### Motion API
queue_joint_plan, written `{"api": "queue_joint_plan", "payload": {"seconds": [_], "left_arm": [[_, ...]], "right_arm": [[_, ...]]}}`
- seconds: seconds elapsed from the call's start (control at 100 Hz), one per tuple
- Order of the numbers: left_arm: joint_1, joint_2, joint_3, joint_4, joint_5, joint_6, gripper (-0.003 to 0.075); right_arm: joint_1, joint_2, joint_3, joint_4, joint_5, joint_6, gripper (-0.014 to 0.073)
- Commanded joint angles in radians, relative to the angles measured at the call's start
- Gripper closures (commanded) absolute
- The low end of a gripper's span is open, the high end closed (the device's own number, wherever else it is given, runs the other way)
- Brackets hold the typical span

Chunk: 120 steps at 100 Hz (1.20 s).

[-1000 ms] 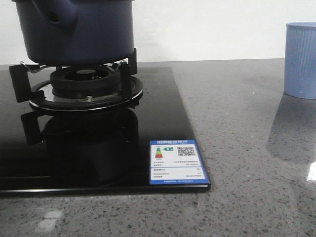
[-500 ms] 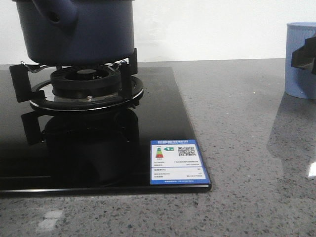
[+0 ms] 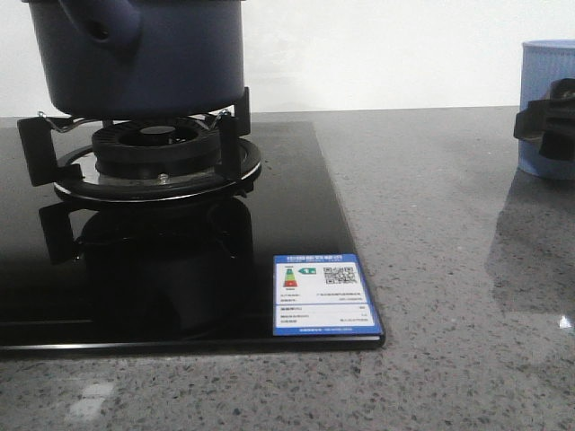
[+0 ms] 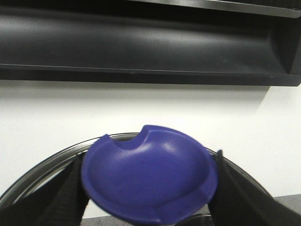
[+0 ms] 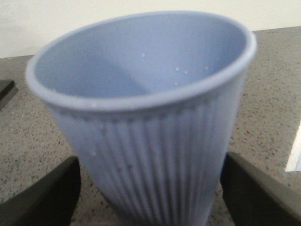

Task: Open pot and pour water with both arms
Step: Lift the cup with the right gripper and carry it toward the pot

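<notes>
The pot [image 3: 139, 54] is seated on the burner grate [image 3: 135, 148] of the black glass hob [image 3: 296, 206], far left of the worktop [image 3: 449, 269]; its stubby side handle [image 3: 103, 20] faces the camera. The top of the pot is out of frame in the front view, so lid-off status cannot be confirmed there. In the left wrist view, the left hand [image 4: 149, 188] is clamped on a blue-purple lid [image 4: 149, 181], w/ fingers [image 4: 66, 197] pressed to both sides and a metal rim [image 4: 37, 167] visible behind it. The right hand [image 5: 150, 188] is spread apart, w/ fingers [image 5: 42, 197] flanking the pale-blue ribbed cup [image 5: 146, 122] but clearance left on each side; no contact is seen. The cup stands upright at the far right of the worktop, well apart from the hob; droplets are seen on its inner wall. Step in hand, judged: cup grasp prior to pouring. The cup should be centred between the fingers, gripped approx. mid-wall, below the rim. Closure should be gentle, as thin ribbed walls may flex. The lid should be held clear and level throughout.
</notes>
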Motion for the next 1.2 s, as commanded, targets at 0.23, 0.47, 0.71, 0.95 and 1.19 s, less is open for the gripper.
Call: {"api": "queue_joint_plan", "payload": {"seconds": [0.23,0.47,0.71,0.95,1.19], "left_arm": [[0.004,-0.022,-0.037,0.000,-0.103,-0.003,0.0325],[0.004,-0.022,-0.037,0.000,-0.103,-0.003,0.0325],[0.004,-0.022,-0.037,0.000,-0.103,-0.003,0.0325],[0.004,-0.022,-0.037,0.000,-0.103,-0.003,0.0325],[0.004,-0.022,-0.037,0.000,-0.103,-0.003,0.0325]], "right_arm": [[-0.008,0.028,-0.086,-0.002,-0.074,-0.011,0.0049],[-0.008,0.028,-0.086,-0.002,-0.072,-0.011,0.0279],[-0.008,0.004,-0.086,-0.035,-0.051,-0.011,0.0290],[-0.006,-0.108,-0.167,-0.139,0.108,-0.011,0.0290],[0.046,-0.202,-0.374,-0.256,0.440,-0.011,0.0290]]}}
